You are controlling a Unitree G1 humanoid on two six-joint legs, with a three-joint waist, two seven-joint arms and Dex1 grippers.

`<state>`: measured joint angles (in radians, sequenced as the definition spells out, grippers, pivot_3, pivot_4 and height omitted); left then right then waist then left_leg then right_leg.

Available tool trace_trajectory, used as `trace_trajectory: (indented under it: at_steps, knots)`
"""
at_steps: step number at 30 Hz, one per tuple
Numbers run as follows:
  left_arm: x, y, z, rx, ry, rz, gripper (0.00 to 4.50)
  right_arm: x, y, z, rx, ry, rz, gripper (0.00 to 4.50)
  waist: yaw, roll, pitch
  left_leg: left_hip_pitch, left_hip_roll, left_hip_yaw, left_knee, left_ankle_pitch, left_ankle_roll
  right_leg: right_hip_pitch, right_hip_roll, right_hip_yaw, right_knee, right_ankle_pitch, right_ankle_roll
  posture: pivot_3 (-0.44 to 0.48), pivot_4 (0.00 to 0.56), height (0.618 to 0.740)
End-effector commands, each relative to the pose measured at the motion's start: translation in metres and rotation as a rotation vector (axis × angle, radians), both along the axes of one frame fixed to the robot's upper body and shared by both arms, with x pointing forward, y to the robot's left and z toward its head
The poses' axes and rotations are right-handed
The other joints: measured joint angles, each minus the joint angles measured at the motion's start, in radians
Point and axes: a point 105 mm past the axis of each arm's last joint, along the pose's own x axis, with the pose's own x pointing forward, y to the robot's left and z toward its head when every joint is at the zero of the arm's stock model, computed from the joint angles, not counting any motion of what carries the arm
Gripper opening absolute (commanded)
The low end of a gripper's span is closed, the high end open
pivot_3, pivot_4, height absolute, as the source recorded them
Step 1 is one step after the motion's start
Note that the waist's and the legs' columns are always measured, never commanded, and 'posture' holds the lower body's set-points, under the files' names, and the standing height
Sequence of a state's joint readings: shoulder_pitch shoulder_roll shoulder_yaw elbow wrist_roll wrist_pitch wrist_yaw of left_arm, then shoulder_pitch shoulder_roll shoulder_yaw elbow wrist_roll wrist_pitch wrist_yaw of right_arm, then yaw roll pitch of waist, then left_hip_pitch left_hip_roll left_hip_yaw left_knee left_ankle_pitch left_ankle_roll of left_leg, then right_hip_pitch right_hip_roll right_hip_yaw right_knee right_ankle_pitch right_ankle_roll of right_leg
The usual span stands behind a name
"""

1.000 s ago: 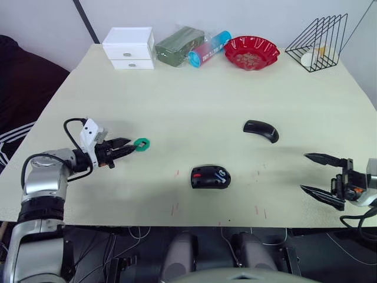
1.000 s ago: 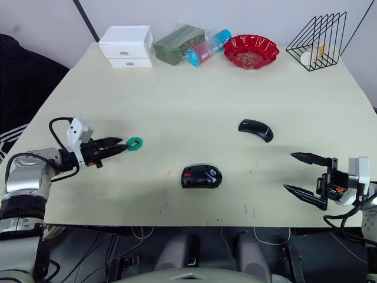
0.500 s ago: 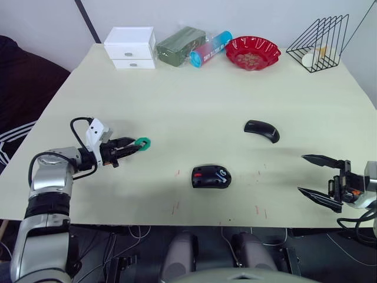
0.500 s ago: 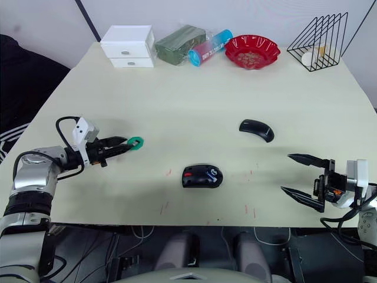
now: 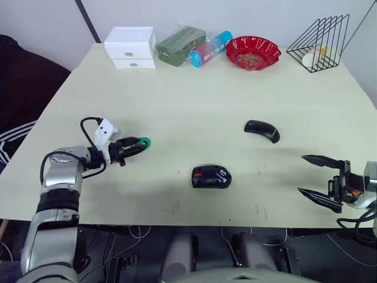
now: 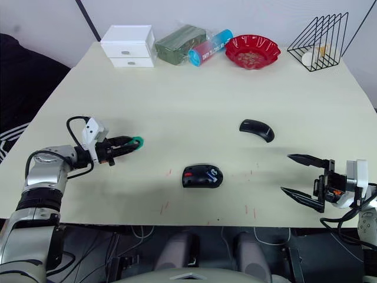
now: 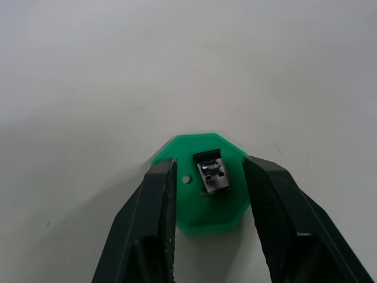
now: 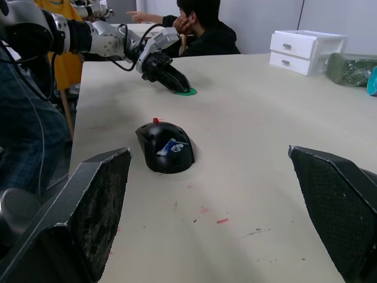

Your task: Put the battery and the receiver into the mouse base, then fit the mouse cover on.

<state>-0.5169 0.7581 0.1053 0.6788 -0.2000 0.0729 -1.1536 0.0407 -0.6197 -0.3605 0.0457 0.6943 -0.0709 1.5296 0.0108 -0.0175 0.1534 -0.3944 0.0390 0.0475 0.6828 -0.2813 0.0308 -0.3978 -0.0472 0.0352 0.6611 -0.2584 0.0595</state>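
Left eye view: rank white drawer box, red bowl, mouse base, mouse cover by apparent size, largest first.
1. Red bowl and white drawer box: look alike, no ranking between them.
2. Mouse base.
3. Mouse cover.
The first two sit farther from the camera, so they're really bigger than they look.

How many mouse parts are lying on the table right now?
2. The mouse base sits near the front edge, centre. The mouse cover lies apart from it, farther back and to the right. Smaller parts may be hidden.

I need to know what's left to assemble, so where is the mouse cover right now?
The mouse cover lies on the table right of centre in the head views, beyond and to the right of the mouse base, apart from both grippers.
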Motion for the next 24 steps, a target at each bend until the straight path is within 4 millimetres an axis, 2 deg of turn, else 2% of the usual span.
trace_trajectory:
  at_steps: [1,24]
  knots:
    - [0.005,0.001,0.011,0.015,-0.047,0.002,1.91,0.000,-0.001,0.006,0.000,-0.033,-0.007,4.50,0.000,0.000,0.000,0.000,0.000,0.000,0.000,0.000,0.000,0.000,0.000,0.000,0.000,0.000,0.000,0.000,0.150,0.740]
    - [0.005,0.002,0.001,0.044,-0.028,0.002,1.91,0.000,0.001,0.004,-0.003,-0.038,-0.008,4.50,0.001,0.000,0.000,0.000,0.000,0.000,0.000,0.000,0.000,0.000,0.000,0.000,0.000,0.000,0.000,0.000,0.150,0.740]
